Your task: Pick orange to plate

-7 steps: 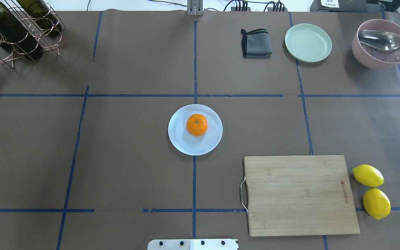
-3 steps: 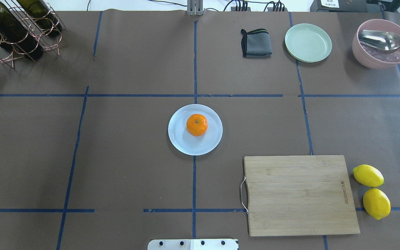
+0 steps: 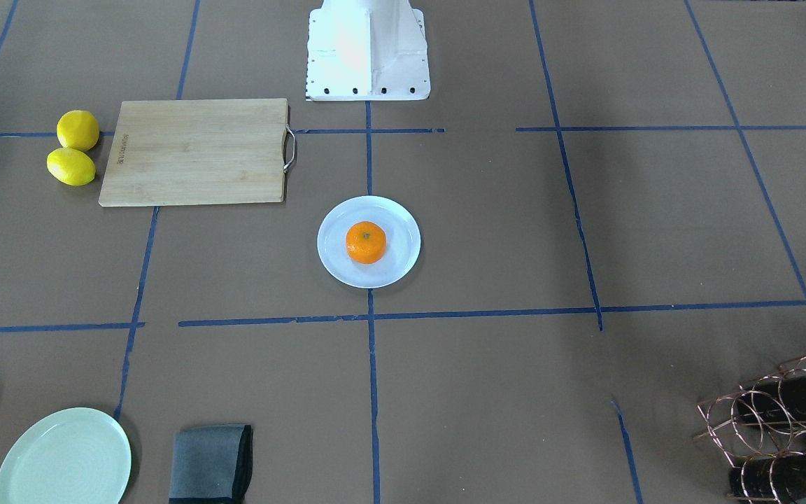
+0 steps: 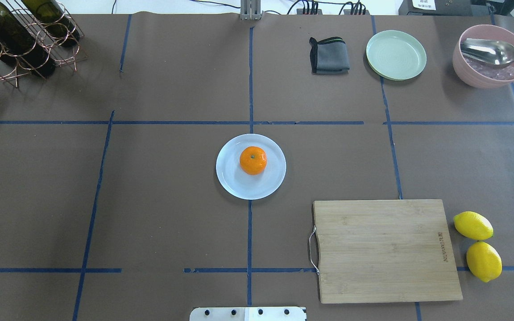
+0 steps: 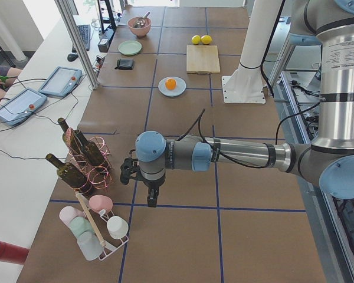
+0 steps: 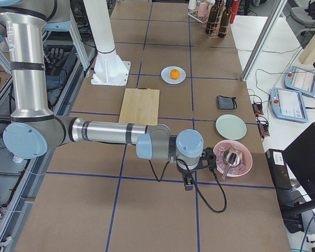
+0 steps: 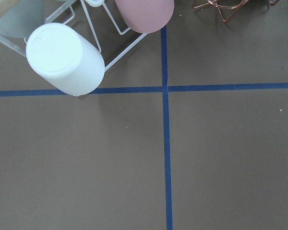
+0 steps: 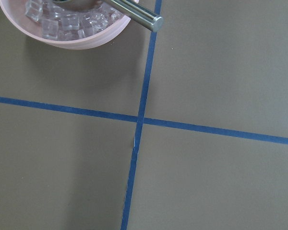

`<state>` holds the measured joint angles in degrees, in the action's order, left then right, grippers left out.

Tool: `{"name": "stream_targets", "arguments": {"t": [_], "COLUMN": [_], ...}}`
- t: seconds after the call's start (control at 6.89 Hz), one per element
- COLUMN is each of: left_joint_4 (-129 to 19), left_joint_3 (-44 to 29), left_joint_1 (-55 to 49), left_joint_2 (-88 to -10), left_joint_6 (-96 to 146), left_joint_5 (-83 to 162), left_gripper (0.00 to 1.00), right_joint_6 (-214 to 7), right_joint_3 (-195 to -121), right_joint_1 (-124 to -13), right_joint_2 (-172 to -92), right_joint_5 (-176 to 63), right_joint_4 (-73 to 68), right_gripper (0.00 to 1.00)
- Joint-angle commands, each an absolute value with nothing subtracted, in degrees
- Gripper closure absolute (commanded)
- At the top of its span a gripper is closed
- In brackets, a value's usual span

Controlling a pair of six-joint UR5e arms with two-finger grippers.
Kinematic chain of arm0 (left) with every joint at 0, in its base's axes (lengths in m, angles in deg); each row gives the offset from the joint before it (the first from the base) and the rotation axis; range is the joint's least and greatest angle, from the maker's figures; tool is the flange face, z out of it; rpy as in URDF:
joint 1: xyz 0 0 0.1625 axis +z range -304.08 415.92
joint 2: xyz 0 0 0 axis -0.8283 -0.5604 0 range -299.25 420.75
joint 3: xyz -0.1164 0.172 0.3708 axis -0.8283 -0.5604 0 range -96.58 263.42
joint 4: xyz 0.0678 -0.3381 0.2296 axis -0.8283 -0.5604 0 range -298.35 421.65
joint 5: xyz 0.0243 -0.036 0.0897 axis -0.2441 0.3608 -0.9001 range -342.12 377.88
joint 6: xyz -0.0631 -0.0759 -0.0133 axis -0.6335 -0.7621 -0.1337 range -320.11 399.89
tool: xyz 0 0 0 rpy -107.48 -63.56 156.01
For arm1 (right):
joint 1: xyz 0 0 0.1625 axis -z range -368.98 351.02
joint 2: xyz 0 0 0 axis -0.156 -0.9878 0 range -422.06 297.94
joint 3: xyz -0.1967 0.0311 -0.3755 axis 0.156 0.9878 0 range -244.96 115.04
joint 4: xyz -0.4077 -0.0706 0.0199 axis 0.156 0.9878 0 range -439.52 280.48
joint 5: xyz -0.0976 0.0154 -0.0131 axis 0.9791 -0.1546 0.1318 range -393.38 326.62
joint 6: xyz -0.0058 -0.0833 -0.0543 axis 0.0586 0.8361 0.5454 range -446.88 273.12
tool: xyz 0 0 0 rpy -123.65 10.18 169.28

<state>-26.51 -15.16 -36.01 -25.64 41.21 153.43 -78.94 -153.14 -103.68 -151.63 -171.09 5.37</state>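
The orange (image 4: 253,160) rests stem-up inside the white plate (image 4: 230,180) at the table's middle, also seen in the front view as orange (image 3: 366,242) on plate (image 3: 331,260). Neither arm is near it. My left gripper (image 5: 151,198) hangs far off at the table's left end beside the cup rack; my right gripper (image 6: 188,183) hangs at the right end next to the pink bowl. Both show only in the side views, so I cannot tell whether they are open or shut. The wrist views show table with the cup rack on the left and the pink bowl on the right, and no fingers.
A wooden cutting board (image 4: 386,249) and two lemons (image 4: 473,225) lie front right. A pale green plate (image 4: 396,54), grey cloth (image 4: 329,55) and pink bowl (image 4: 491,55) with ice and a spoon sit back right. A bottle rack (image 4: 20,35) stands back left, a cup rack (image 5: 94,227) beyond it.
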Motion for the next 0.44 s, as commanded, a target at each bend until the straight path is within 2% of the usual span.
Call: {"name": "stream_targets", "arguments": {"t": [0.0, 0.29], "left_joint_4": [-26.5, -26.5], "left_joint_3": [-15.1, -15.01], "left_joint_1": [-36.01, -36.01], "left_joint_2": [-25.65, -25.56], "left_joint_6": [41.3, 41.3], "left_joint_5": [153.4, 153.4], "left_gripper": [0.0, 0.0], "right_joint_6": [-79.67, -79.67], "right_joint_3": [-153.12, -153.64], "right_joint_1": [-103.72, -103.55], "right_joint_2": [-151.18, -149.7], "right_joint_5": [-171.37, -171.2], "right_joint_4": [5.29, 11.49], "right_gripper": [0.0, 0.0]}}
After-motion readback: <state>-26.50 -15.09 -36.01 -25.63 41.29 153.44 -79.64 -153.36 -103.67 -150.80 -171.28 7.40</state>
